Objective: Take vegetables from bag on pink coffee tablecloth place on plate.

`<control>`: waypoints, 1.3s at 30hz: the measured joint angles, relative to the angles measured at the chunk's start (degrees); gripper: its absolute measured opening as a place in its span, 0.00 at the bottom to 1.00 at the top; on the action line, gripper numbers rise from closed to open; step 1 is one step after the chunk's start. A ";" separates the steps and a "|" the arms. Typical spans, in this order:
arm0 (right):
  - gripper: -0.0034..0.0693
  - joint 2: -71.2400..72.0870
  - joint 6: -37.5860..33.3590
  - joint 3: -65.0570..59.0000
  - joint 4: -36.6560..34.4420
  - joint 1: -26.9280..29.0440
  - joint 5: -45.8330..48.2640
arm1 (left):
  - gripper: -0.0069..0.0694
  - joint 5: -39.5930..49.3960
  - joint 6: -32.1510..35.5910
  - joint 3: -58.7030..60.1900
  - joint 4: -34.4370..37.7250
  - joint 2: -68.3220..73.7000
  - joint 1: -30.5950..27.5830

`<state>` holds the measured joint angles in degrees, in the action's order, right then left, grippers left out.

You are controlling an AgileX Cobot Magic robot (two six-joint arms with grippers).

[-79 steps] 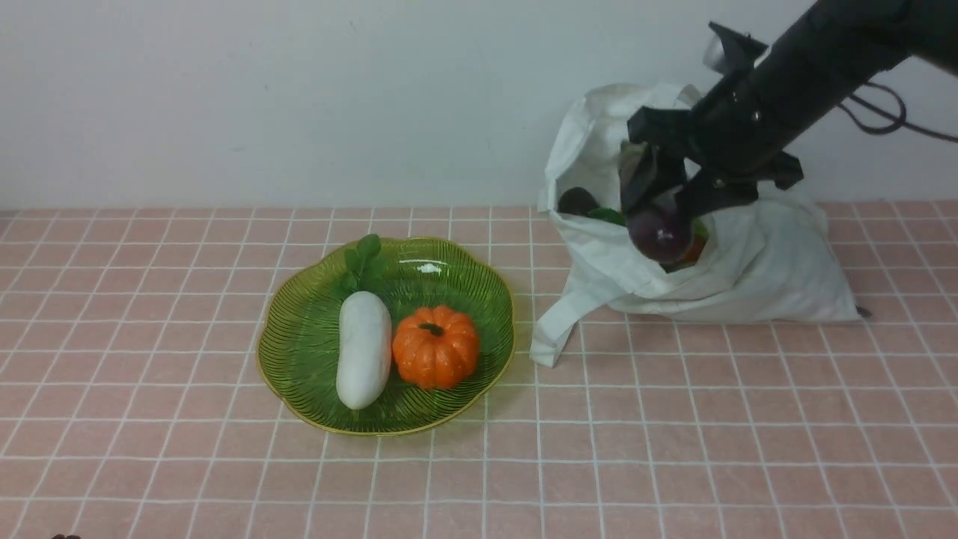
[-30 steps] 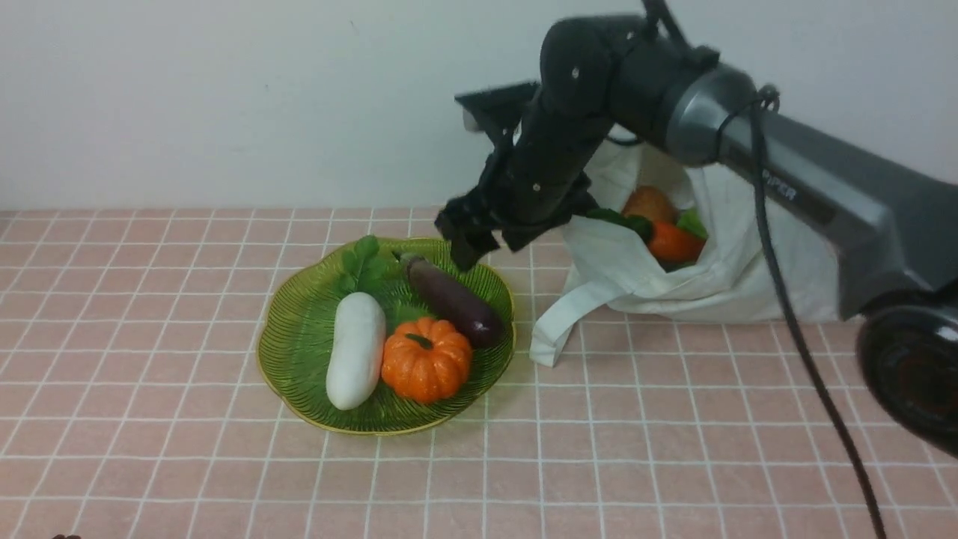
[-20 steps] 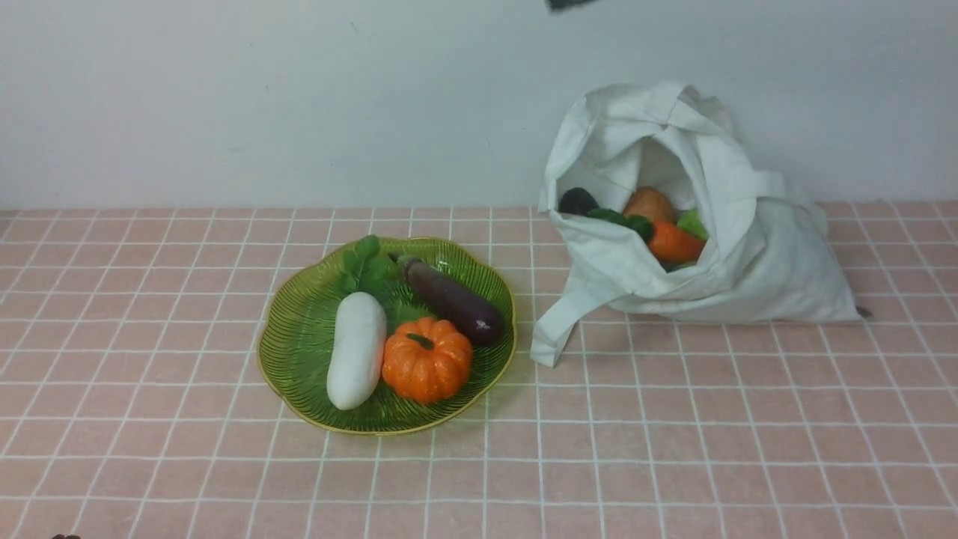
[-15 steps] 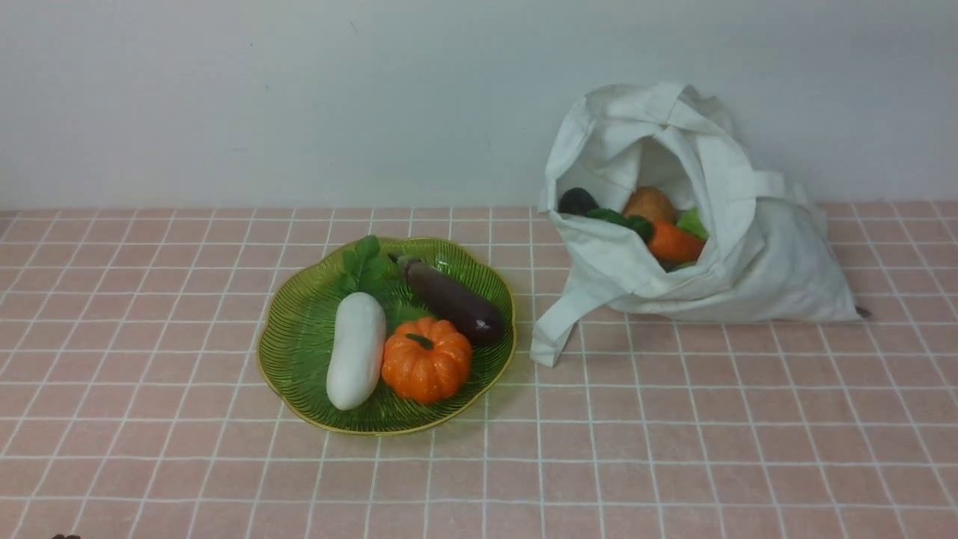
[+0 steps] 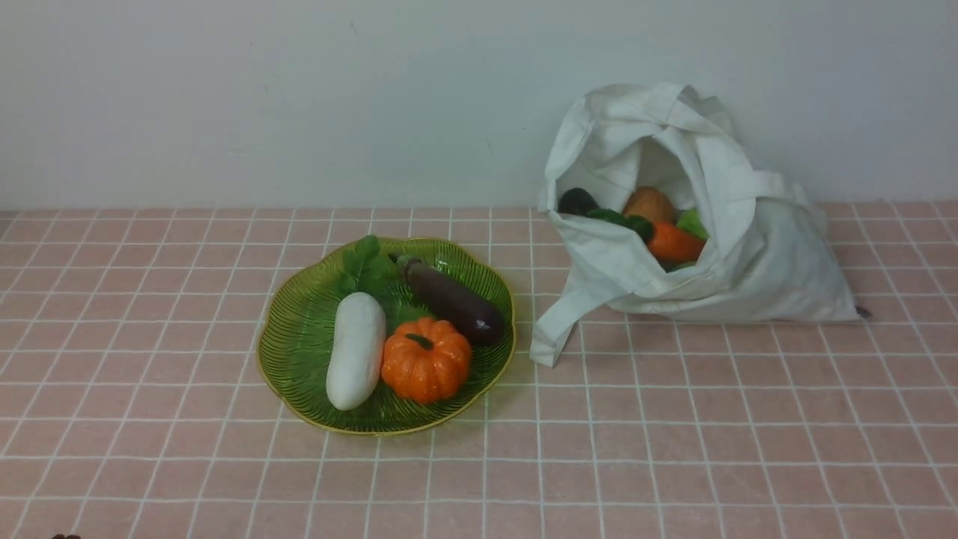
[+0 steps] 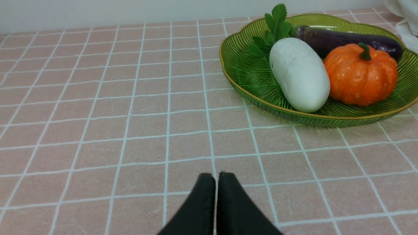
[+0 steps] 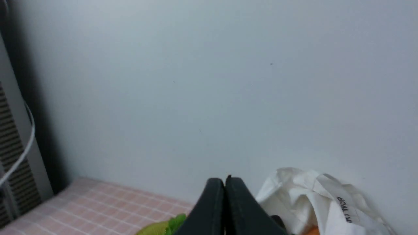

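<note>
The green plate (image 5: 299,352) sits left of centre on the pink gridded tablecloth (image 5: 673,434). It holds a dark purple eggplant (image 5: 449,301), an orange pumpkin (image 5: 426,361), a white gourd (image 5: 356,349) and green leaves (image 5: 364,262). The white bag (image 5: 756,262) lies at the right by the wall, mouth open, with an orange carrot (image 5: 673,241), a brown piece (image 5: 648,203), a dark piece (image 5: 578,201) and greens inside. Neither arm shows in the front view. My left gripper (image 6: 217,176) is shut and empty, low over the cloth short of the plate (image 6: 254,71). My right gripper (image 7: 225,180) is shut and empty, held high, facing the wall above the bag (image 7: 313,199).
A plain pale wall (image 5: 299,97) runs along the table's far edge right behind the bag. A bag strap (image 5: 557,329) trails on the cloth between bag and plate. A grey ribbed panel with a white cable (image 7: 16,143) stands at the table's far left end in the right wrist view.
My right arm carried the eggplant from the bag to the plate, let it go there, then lifted up out of the front view. The pumpkin and gourd shifted slightly.
</note>
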<state>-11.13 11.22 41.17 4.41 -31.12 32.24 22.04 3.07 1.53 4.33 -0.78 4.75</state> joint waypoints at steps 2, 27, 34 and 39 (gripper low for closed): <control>0.03 6.36 1.42 -6.17 0.06 0.00 -2.60 | 0.08 0.00 0.00 0.00 0.00 0.00 0.00; 0.03 12.06 -0.32 -18.58 -4.41 -0.11 -12.02 | 0.08 0.00 0.00 0.00 0.19 -0.05 0.00; 0.03 12.06 -7.27 -22.11 -5.89 -0.11 -17.31 | 0.08 0.00 0.00 0.00 0.19 -0.05 0.00; 0.03 12.06 -7.52 -25.66 -3.91 2.39 -17.68 | 0.08 0.00 0.00 0.00 0.19 -0.05 0.00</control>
<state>0.93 3.70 15.51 0.50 -28.73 14.56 22.04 3.07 1.53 4.52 -0.83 4.75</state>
